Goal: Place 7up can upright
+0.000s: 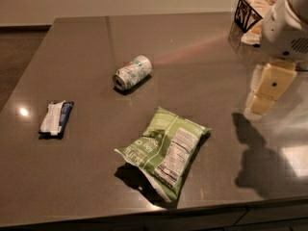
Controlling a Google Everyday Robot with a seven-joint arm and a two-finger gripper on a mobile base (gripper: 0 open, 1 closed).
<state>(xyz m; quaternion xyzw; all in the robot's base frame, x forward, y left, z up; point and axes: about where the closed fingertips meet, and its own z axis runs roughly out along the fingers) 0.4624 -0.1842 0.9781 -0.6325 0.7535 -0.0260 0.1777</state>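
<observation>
While the small white-and-green 7up can (132, 72) lies on its side, the cream-coloured tool (262, 100) hangs well apart from it

Although the task calls for it upright, the 7up can rests flat on the dark grey-brown bench (192, 47), left of the middle and toward the far side. One silver metal end faces the near left and the other points back and to the right. Nothing touches it. The tool hangs at the right edge of the view below the robot's white arm (288, 28), above the bench surface and well to the right of the can. Whether it is apart or together cannot be told from this view, and it holds nothing that can be seen. Its dark shadow (260, 162) falls on the bench just below it.

A flat green chip bag (163, 150) with a white nutrition panel lies near the front edge, between the can and the viewer. A small blue-and-white wrapped packet (55, 118) lies at the left – apart from everything else. A black wire basket (250, 11) sits at the far right corner, behind the arm
</observation>
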